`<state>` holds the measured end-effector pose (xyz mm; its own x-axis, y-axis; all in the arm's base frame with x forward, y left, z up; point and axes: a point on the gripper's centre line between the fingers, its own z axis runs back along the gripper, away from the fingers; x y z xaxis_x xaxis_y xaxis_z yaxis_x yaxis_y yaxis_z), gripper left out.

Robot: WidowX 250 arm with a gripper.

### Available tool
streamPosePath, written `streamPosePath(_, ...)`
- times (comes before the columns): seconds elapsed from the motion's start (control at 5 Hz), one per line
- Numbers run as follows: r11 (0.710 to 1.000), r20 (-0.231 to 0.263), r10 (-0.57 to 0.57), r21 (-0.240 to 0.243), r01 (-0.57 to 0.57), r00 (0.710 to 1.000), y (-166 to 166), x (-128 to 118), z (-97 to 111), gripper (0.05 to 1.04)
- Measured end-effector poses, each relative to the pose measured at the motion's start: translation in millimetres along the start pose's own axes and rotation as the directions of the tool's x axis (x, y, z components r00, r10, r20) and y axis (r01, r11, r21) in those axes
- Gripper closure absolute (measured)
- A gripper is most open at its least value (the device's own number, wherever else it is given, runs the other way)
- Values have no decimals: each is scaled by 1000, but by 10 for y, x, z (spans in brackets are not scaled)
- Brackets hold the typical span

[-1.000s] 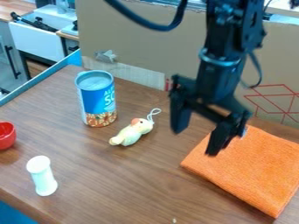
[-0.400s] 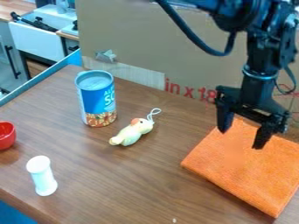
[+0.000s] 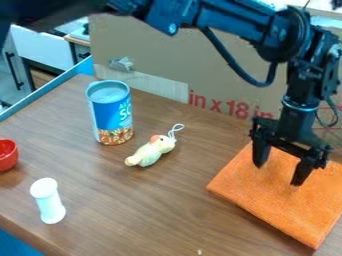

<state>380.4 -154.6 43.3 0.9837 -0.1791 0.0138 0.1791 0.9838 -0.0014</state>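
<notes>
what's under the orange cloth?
Wooden tabletop shows beside the orange cloth; anything directly beneath is covered. Open claw hangs over the cloth; can't tell if they touch.

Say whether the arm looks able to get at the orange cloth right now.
Probably yes: the open gripper hangs over the orange cloth, with nothing visible between the two.

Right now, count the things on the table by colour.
Orange: 1, folded cloth
Blue: 1, cylindrical can
White: 1, upright cylinder
Red: 1, bowl
Pale yellow-green: 1, plush toy
Total: 5
</notes>
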Motion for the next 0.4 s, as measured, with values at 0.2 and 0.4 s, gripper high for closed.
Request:
streamPosePath(0.2, 999, -8, 32, -26, -32, 999, -30, -32, -72, 83)
streamPosePath(0.4, 999, -34, 50, 5, -49, 998, 22, -168, -160, 83)
